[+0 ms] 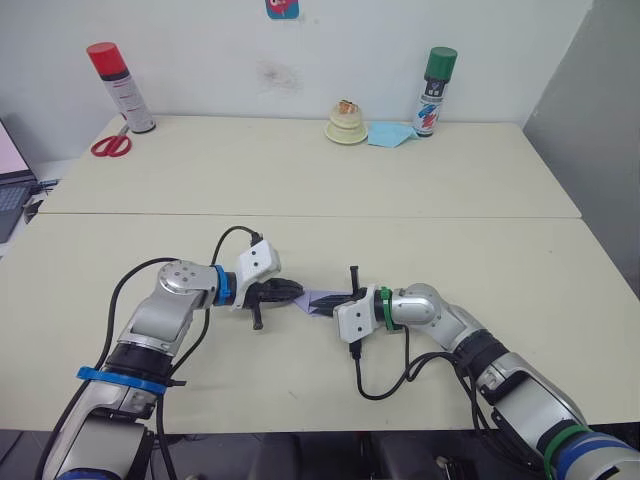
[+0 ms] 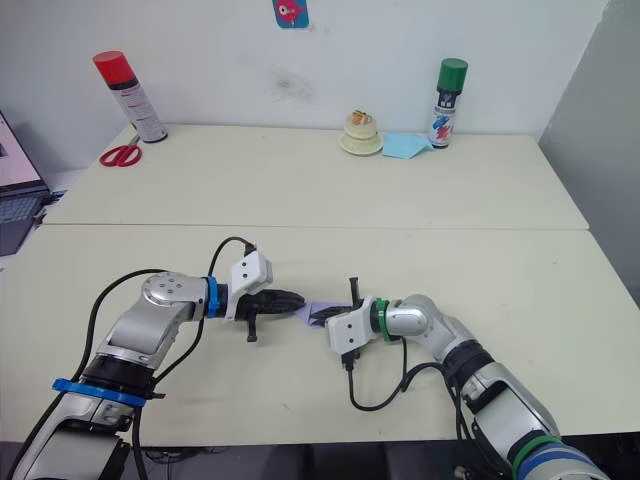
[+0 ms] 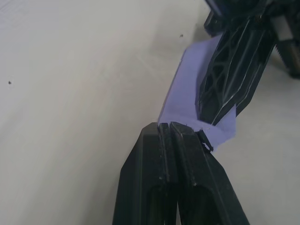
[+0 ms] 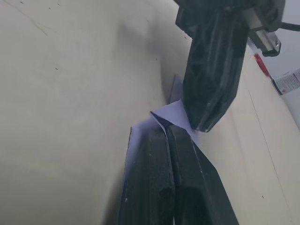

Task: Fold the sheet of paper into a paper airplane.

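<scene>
— Two pincers, both mine, meet over one scrap of purple at the near middle of the table [image 1: 300,180]. What do you want first?

— Start at your left.

— Far left at the back stand a red-capped spray can [image 1: 121,87] and red scissors [image 1: 111,145]. Nearer, my left gripper [image 1: 296,292] points toward my right, fingers pressed together on the left end of the paper airplane [image 1: 324,300].

— And the paper itself?

— It's a small folded lavender strip lying low on the tabletop, where the two pincers meet. In my left wrist view it runs away from my closed fingertips [image 3: 171,129] and under the other pincer.

— The right one?

— My right gripper [image 1: 347,297] comes in from the opposite side, fingers shut and lying over the paper, tips nearly touching my left ones. Beyond, at the back right, sit a small round cream dish [image 1: 346,124], a blue paper [image 1: 391,135] and a green-capped can [image 1: 435,92]
</scene>
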